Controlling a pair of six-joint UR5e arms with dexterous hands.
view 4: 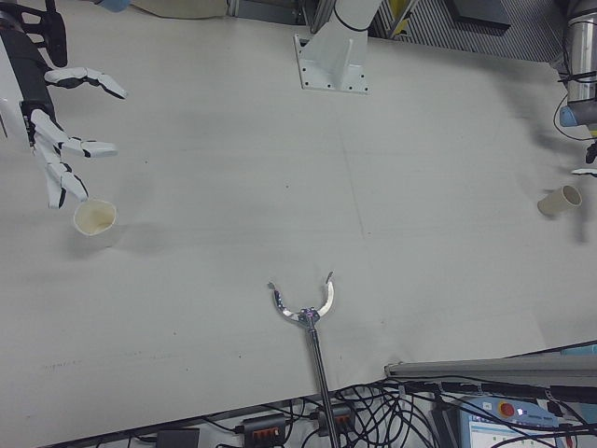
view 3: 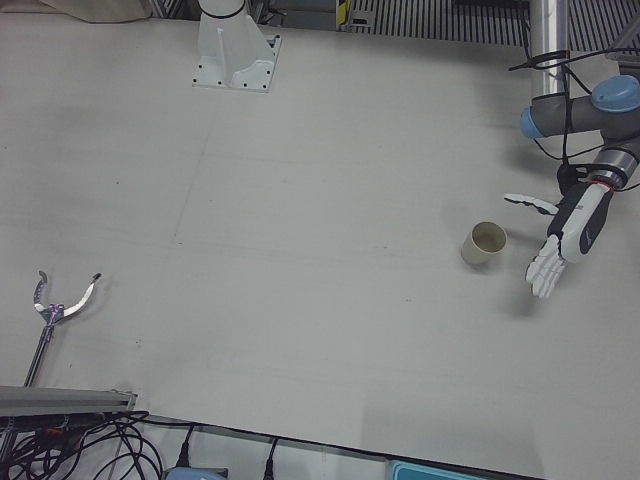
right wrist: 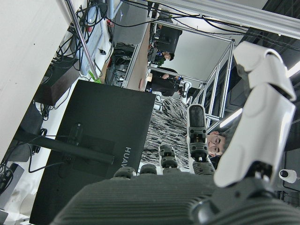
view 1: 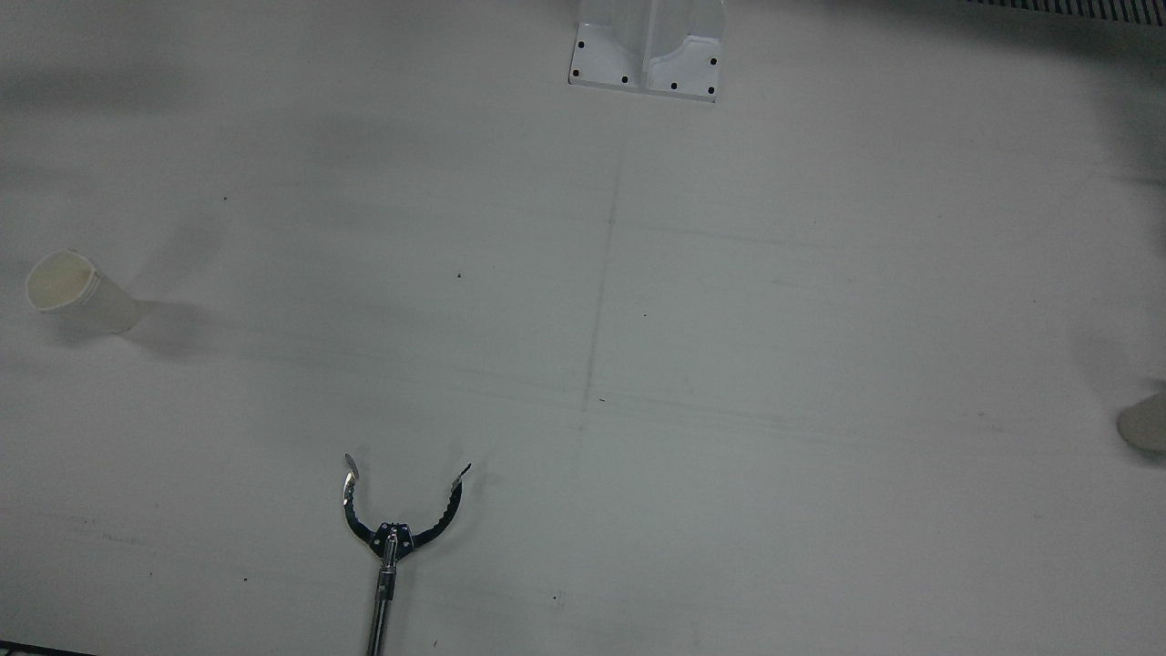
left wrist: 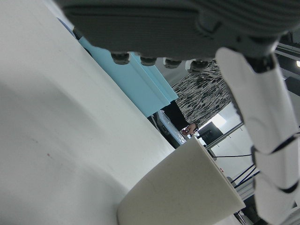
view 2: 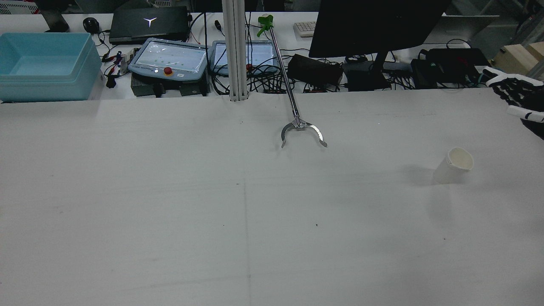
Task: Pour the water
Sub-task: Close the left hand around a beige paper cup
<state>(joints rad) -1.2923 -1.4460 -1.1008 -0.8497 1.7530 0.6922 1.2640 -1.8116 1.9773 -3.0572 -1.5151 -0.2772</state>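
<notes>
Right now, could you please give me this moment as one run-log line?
left hand: open, beside left cup | right hand: open, above right cup | cups upright | grabber tool idle

Taking the reach-grabber tool (view 4: 304, 313) near the table's operator edge as landmark: one paper cup (view 4: 94, 218) stands far toward the robot's right, the right hand (view 4: 58, 140) just behind it; another cup (view 3: 483, 243) stands far toward the robot's left, the left hand (view 3: 566, 238) just beside it.

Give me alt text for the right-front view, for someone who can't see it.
The robot's right hand hovers open just above a paper cup at the left of a white table. A reacher-grabber tool lies near the front edge, and a second cup stands far right.
</notes>
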